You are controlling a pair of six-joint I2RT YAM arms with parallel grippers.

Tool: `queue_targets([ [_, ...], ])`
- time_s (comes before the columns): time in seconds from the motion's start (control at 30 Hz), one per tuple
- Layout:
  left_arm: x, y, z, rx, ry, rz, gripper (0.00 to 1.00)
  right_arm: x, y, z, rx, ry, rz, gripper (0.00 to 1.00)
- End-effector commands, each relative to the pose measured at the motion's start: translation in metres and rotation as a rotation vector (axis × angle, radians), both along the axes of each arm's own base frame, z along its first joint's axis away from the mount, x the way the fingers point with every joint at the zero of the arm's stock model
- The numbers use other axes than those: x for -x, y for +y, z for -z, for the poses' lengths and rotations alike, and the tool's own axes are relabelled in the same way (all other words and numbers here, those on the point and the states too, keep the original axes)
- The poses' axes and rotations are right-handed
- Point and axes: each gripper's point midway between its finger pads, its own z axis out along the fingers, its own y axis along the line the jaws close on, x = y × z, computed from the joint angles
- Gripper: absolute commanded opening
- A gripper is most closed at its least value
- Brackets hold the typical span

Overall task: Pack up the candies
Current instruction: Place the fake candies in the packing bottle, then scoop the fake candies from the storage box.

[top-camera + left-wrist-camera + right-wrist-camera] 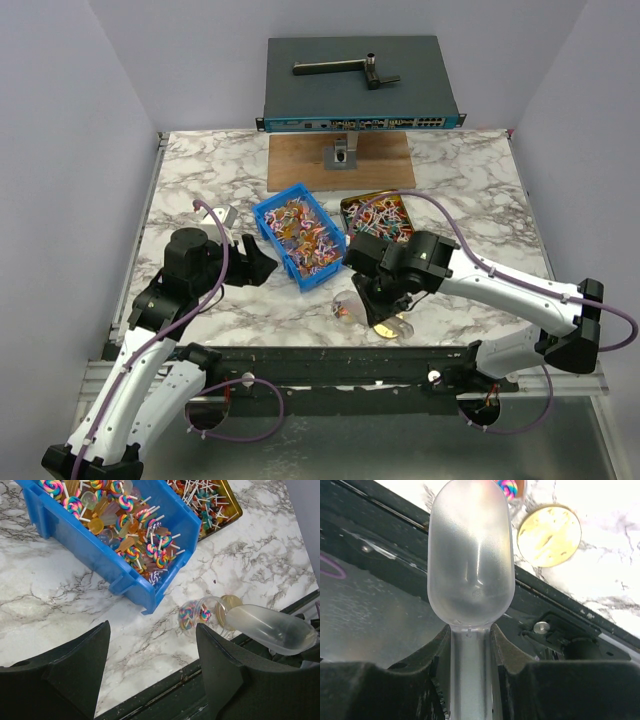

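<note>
Robotics lab test cell, plain grey partition walls, marble-pattern table, rack network switch at back

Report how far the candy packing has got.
Done: a few candies sit in the small clear jar, which stands upright. In hand: the right gripper is shut on the scoop, which looks empty; the left gripper is open and empty. Left: most candies are in the blue bin, and the gold lid is off.
</note>
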Motion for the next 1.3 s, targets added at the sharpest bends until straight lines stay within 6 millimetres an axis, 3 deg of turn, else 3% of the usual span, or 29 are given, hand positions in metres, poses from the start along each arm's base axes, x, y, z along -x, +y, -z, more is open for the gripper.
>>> queue_targets([
  [0.0,-0.001,0.001,0.004,-0.015,0.003,-0.006,0.71,-0.013,0.009,-0.016,-0.030,-0.043,-0.037,0.01],
  [0.3,-0.001,0.003,0.003,-0.017,-0.003,-0.015,0.71,-0.058,0.038,-0.022,-0.048,-0.149,-0.070,0.01],
  [0.8,0.000,0.003,0.002,-0.013,-0.005,-0.013,0.71,-0.114,0.065,0.010,-0.060,-0.174,-0.082,0.01],
  [1.27,0.000,0.004,0.002,-0.014,-0.011,-0.015,0.72,-0.135,0.086,0.043,-0.026,-0.117,-0.131,0.01],
])
